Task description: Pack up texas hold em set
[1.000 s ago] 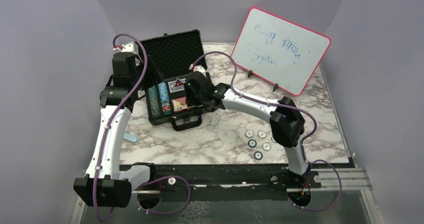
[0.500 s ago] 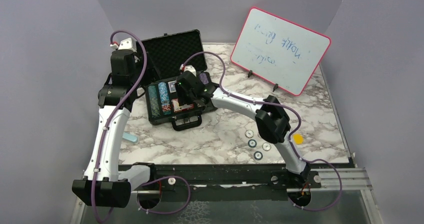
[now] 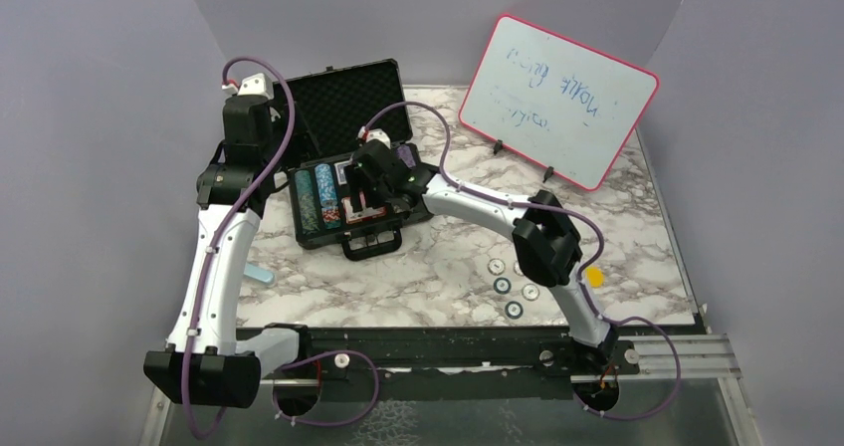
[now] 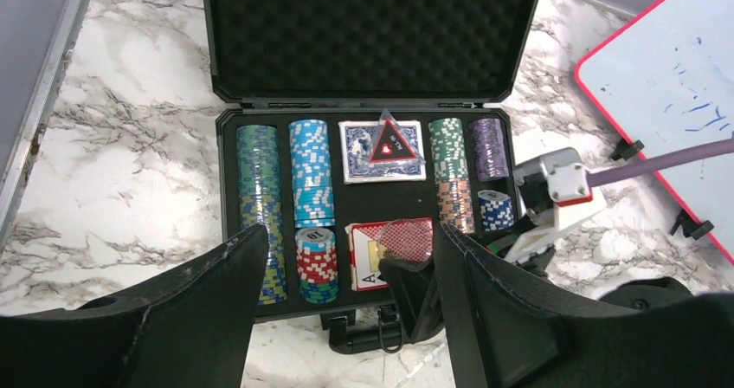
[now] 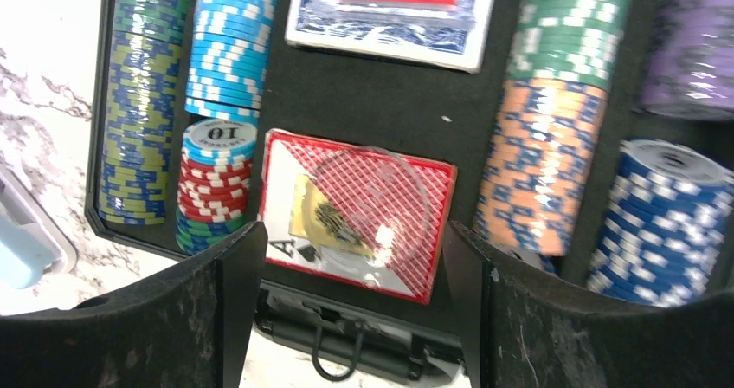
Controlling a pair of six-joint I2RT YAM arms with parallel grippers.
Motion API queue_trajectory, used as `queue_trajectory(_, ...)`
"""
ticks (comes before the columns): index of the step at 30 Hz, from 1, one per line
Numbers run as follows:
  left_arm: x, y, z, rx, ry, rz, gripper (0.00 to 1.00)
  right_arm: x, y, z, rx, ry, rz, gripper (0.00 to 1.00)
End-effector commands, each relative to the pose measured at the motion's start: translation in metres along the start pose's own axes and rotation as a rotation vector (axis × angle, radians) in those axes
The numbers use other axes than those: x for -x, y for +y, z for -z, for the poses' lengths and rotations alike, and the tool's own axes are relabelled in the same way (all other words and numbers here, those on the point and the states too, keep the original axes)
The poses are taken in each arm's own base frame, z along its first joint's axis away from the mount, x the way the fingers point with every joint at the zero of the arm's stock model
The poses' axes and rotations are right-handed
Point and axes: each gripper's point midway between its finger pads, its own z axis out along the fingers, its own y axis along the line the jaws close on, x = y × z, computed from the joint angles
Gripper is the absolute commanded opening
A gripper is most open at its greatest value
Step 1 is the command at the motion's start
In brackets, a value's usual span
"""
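Observation:
The black case (image 3: pixel 299 229) lies open, its foam lid (image 4: pixel 363 24) raised at the back. Rows of poker chips (image 4: pixel 310 171), a blue deck with the red-triangle button (image 4: pixel 391 142) and a red deck (image 4: pixel 391 251) sit in it. A clear round disc (image 5: pixel 368 202) lies on the red deck (image 5: pixel 346 232). My right gripper (image 3: pixel 363 202) hovers over that deck's front edge, open and empty (image 5: pixel 350 310). My left gripper (image 3: pixel 261 157) is high at the case's left side, open and empty (image 4: pixel 346 319). Several loose chips (image 3: pixel 513 285) and a yellow button (image 3: pixel 594 277) lie on the table.
The pink-framed whiteboard (image 3: pixel 557 98) stands at the back right. A light blue object (image 3: pixel 261 275) lies by the left arm, near the case's front left corner (image 5: pixel 22 241). The case handle (image 3: pixel 373 247) points toward the arms. Grey walls close in both sides.
My right gripper has shifted slightly left near the red deck. Its elbow moved left and uncovered the yellow button. The left arm has barely moved.

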Motion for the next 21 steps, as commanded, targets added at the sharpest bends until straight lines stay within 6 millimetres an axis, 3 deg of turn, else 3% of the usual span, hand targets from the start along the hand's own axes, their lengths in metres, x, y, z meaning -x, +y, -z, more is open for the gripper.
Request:
queue_trajectory(1,0.014,-0.006,0.008,-0.014,-0.039,-0.014,0.72,0.039,-0.018,0.047,-0.068,-0.116,-0.031,0.77)
queue_trajectory(4,0.011,-0.012,0.007,-0.04,-0.027,-0.019,0.72,0.041,-0.056,0.07,-0.153,-0.142,-0.077,0.77)
queue_trajectory(8,0.006,-0.024,0.004,-0.107,-0.011,-0.038,0.72,0.033,-0.127,0.107,-0.307,-0.167,-0.151,0.76)
queue_trajectory(15,-0.004,-0.047,-0.001,-0.211,0.032,-0.049,0.72,-0.008,-0.273,0.164,-0.641,-0.128,-0.341,0.77)
queue_trajectory(21,-0.01,-0.055,-0.007,-0.235,0.057,-0.048,0.72,-0.065,-0.34,0.194,-0.792,-0.08,-0.532,0.85)
